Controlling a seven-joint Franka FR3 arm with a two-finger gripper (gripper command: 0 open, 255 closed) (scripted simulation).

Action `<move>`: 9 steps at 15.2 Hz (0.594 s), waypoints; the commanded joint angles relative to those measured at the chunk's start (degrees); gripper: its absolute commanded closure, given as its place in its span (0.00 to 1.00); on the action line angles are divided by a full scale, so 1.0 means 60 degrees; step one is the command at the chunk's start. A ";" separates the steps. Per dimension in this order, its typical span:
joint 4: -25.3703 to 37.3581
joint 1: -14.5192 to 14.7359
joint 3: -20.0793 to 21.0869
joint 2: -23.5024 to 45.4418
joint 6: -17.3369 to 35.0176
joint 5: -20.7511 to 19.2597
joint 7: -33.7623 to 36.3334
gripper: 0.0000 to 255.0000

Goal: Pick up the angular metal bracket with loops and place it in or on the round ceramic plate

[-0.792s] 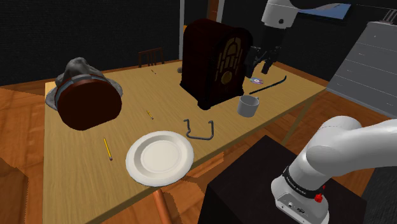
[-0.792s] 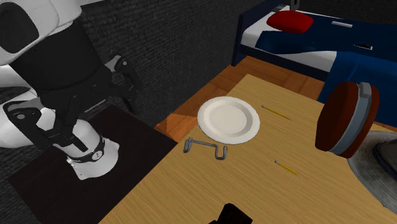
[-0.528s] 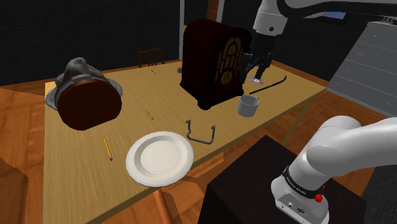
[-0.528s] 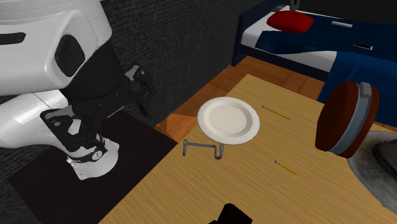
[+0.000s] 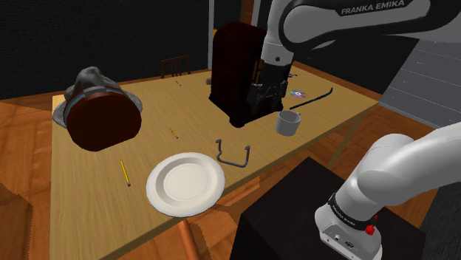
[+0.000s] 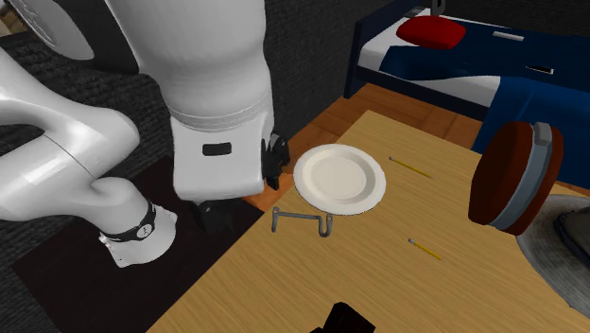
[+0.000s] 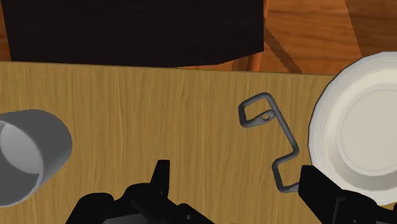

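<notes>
The bracket (image 7: 286,133) lies flat on the counter (image 7: 159,108), just beside the plate (image 7: 359,133) on the side toward the grey cup (image 7: 28,156), one looped end close to the plate's rim. The counter's edge runs near it, with my black stand (image 7: 127,28) beyond. My end effector (image 7: 236,175) hangs above the counter, not over the plate, fingers spread wide and holding nothing. The bracket is ahead of them and touches neither.

I judge the grasp itself to be the risk. The wire is thin and low, so the fingers could close over it and skid, or catch only a loop and let the rest swing. With that end so near the plate, a finger coming down there could strike the rim and shove the plate. A sideways nudge could slide the bracket away from the plate, over the counter's edge. The cup, well apart from the plate, seems less of a hazard.
</notes>
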 commanded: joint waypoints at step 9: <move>0.0468 0.0478 0.1063 0.3072 0.2174 0.0697 0.0988 0.00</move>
